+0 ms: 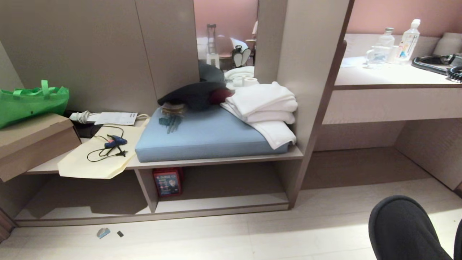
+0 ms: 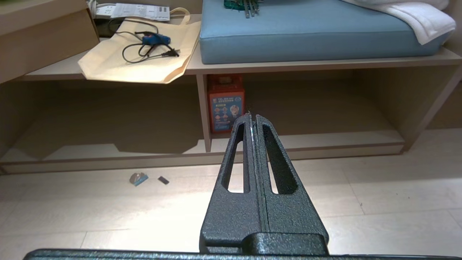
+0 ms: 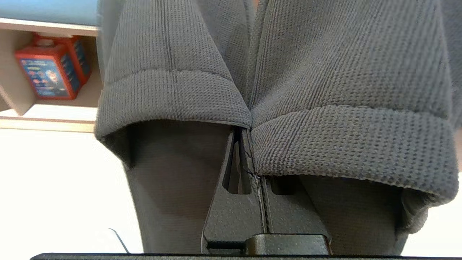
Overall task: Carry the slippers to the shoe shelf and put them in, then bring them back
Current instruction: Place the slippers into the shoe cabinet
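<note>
The dark grey fabric slippers (image 3: 325,72) hang side by side in front of my right wrist camera, and my right gripper (image 3: 242,134) is shut on their touching inner edges. One slipper's toe (image 1: 404,231) shows at the lower right of the head view, above the floor. The shoe shelf (image 1: 223,204) is the low open cubby ahead, with a pale bottom board (image 2: 325,139) and a vertical divider (image 2: 204,112). My left gripper (image 2: 251,116) is shut on nothing and points at the cubby from above the floor. Neither arm shows in the head view.
A red box (image 1: 168,182) stands in the cubby by the divider. On the bench above lie a blue cushion (image 1: 209,135), white towels (image 1: 267,106), a dark clothing bundle (image 1: 196,94), a cream tote (image 1: 97,155) and a cardboard box (image 1: 32,141). A desk counter (image 1: 393,77) stands at the right. Small scraps (image 1: 103,233) lie on the floor.
</note>
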Controlling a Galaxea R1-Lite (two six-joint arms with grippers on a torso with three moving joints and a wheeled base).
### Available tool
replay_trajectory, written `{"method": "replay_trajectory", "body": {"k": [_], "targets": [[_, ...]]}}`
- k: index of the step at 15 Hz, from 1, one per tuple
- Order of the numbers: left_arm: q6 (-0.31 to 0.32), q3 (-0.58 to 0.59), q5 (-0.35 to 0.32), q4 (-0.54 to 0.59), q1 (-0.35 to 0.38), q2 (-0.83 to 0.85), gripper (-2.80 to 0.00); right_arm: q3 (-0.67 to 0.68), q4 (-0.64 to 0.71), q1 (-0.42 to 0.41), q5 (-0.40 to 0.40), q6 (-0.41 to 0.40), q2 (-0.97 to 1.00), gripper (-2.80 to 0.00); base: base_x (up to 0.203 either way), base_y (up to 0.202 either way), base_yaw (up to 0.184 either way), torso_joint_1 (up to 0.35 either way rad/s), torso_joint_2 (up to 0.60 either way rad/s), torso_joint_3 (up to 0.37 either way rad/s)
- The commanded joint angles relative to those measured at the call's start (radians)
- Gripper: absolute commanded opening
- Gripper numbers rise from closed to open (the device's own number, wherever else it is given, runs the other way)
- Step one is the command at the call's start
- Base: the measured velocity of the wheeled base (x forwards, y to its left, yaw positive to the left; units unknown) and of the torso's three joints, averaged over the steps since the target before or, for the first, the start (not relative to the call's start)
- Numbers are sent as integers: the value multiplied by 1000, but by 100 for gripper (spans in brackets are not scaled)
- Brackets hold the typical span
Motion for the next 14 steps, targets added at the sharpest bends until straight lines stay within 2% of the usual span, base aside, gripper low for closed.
{"method": "replay_trajectory", "body": {"k": [1, 14], "targets": [[-3, 8, 0, -1, 0, 1, -280, 0, 1, 0, 1, -1, 2, -280, 101, 0, 5, 9, 2, 2], [-1, 8, -2, -1, 0, 1, -280, 0, 1, 0, 1, 1, 2, -280, 0, 0, 0, 0, 0, 0]]}}
